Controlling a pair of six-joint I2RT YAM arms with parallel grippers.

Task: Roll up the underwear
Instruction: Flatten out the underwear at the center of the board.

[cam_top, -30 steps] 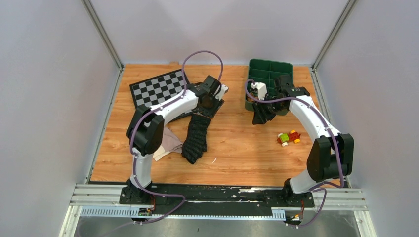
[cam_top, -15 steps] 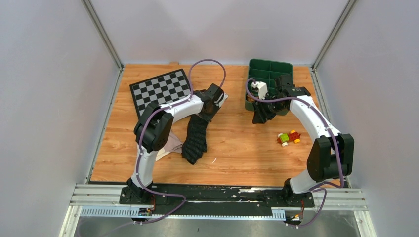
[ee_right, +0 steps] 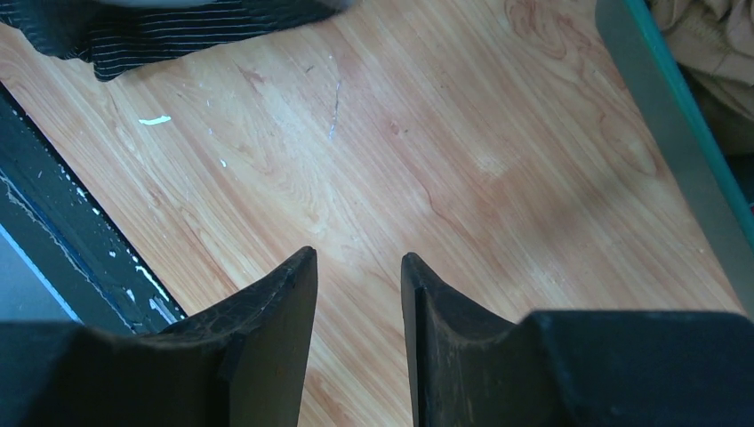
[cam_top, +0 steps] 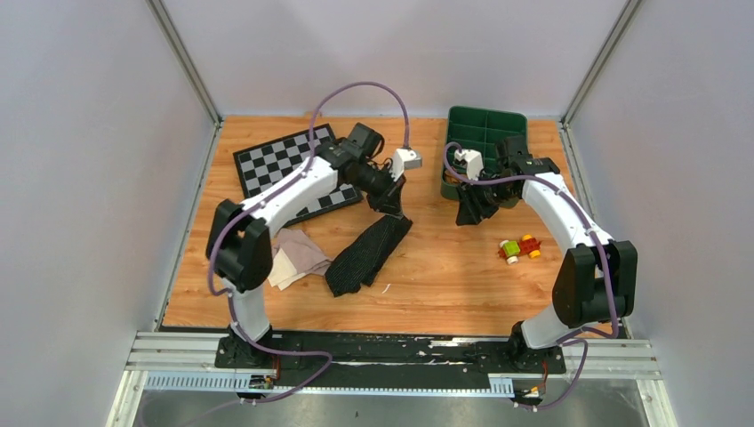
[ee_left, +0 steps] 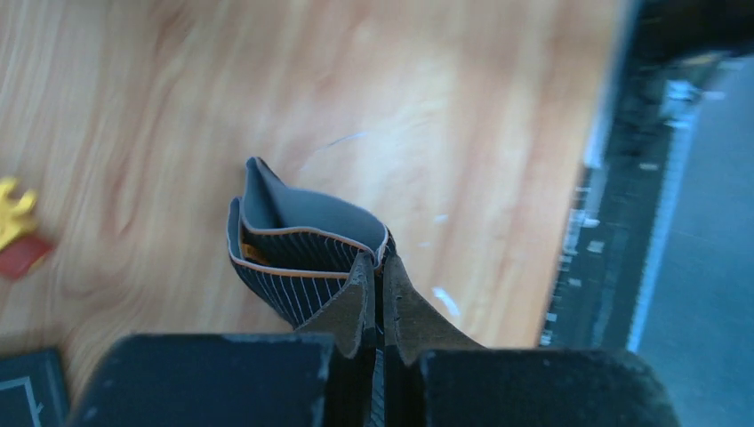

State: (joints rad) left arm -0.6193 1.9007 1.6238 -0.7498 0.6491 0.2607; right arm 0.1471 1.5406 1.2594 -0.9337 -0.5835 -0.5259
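The black pinstriped underwear (cam_top: 366, 255) lies slantwise on the wooden table, its upper end lifted. My left gripper (cam_top: 392, 208) is shut on that end; in the left wrist view the jaws (ee_left: 381, 262) pinch the folded waistband edge of the black underwear (ee_left: 293, 258). A pale pink-beige underwear (cam_top: 298, 255) lies crumpled to the left of it. Tan cloth (ee_right: 711, 44) shows inside the green bin in the right wrist view. My right gripper (cam_top: 468, 212) hovers open over bare wood beside the bin, and its fingers (ee_right: 356, 258) hold nothing.
The checkerboard mat (cam_top: 283, 165) lies at the back left, under the left arm. The green compartment bin (cam_top: 485, 126) stands at the back right; its rim (ee_right: 676, 98) is close to the right gripper. A small colourful toy (cam_top: 519, 248) sits on the table's right side.
The left gripper has closed on the black underwear's top end and pulled it right, so the garment now lies slanted. The left arm rose, uncovering more of the pink-beige underwear. The right arm stayed still.
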